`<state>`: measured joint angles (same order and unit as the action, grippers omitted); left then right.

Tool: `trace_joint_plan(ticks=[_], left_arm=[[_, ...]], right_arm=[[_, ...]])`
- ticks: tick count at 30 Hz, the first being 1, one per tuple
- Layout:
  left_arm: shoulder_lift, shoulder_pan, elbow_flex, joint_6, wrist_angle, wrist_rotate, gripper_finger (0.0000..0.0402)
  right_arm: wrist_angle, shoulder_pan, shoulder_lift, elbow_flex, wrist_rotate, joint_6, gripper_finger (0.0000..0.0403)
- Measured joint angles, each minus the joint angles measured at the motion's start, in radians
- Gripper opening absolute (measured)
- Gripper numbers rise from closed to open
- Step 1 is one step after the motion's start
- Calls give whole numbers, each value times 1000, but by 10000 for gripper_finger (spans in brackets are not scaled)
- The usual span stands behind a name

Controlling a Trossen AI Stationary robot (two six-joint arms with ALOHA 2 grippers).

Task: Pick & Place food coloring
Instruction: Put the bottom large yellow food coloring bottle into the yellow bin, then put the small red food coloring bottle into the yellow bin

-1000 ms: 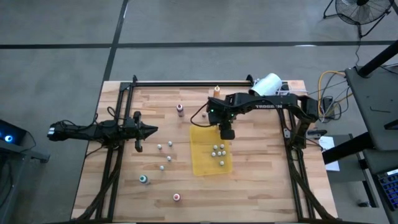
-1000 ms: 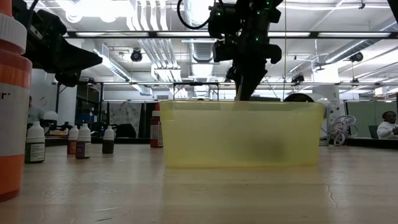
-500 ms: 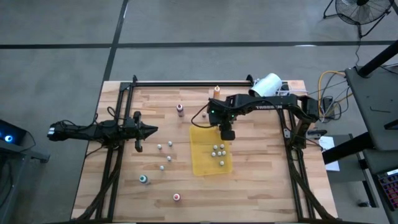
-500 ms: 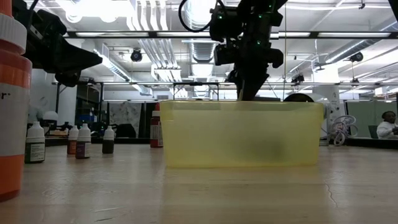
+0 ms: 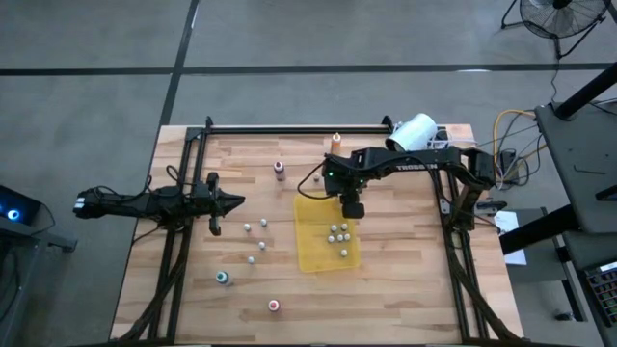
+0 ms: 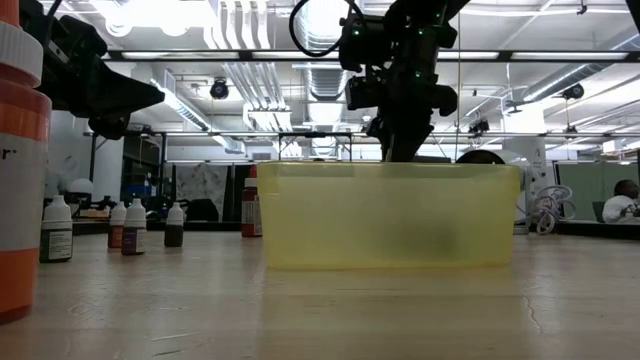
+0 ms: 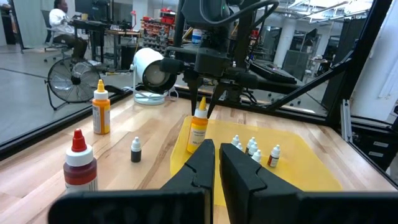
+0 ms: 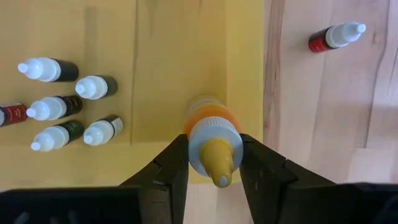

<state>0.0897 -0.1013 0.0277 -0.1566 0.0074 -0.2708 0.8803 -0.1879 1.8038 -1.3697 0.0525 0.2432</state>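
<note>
A yellow tray (image 5: 323,249) lies mid-table and holds several small white-capped food coloring bottles (image 5: 337,233). My right gripper (image 5: 352,208) hangs over the tray's far end, shut on a taller orange-yellow bottle (image 7: 198,129). More small bottles (image 5: 256,227) stand on the wood to the tray's left. Taller ones with teal (image 5: 223,278), pink (image 5: 274,306), maroon (image 5: 280,170) and orange (image 5: 336,141) tops stand around them. My left gripper (image 5: 237,201) rests shut at the table's left, level, touching nothing. My right gripper pinches the bottle's white cap (image 8: 214,138), just under the yellow nozzle, between its two fingers (image 8: 170,163). The fingers come from above, pointing steeply down. The bottle hangs upright inside the tray's far end; whether its base touches the tray floor, I cannot tell.
A big white cylinder-shaped device (image 5: 415,130) lies at the far right corner. A red-labelled small bottle (image 8: 334,37) stands on the wood beside the tray. Black frame rails (image 5: 183,173) run along the table's sides. Bare wood lies near the front edge.
</note>
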Motion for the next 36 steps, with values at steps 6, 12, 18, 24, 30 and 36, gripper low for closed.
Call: trace_joint_plan(ticks=[6,12,18,24,30,36], left_arm=[[0,0,0,0,0,0,0],[0,0,0,0,0,0,0],[0,0,0,0,0,0,0],[0,0,0,0,0,0,0],[0,0,0,0,0,0,0],[0,0,0,0,0,0,0]], right_arm=[[1,0,0,0,0,0,109],[2,0,0,0,0,-1,125],[6,0,3,3,-1,-5,166],[6,0,-4,3,-1,-8,192],[10,0,-50,3,-1,-7,198],[15,0,-105,3,-1,-29,199]])
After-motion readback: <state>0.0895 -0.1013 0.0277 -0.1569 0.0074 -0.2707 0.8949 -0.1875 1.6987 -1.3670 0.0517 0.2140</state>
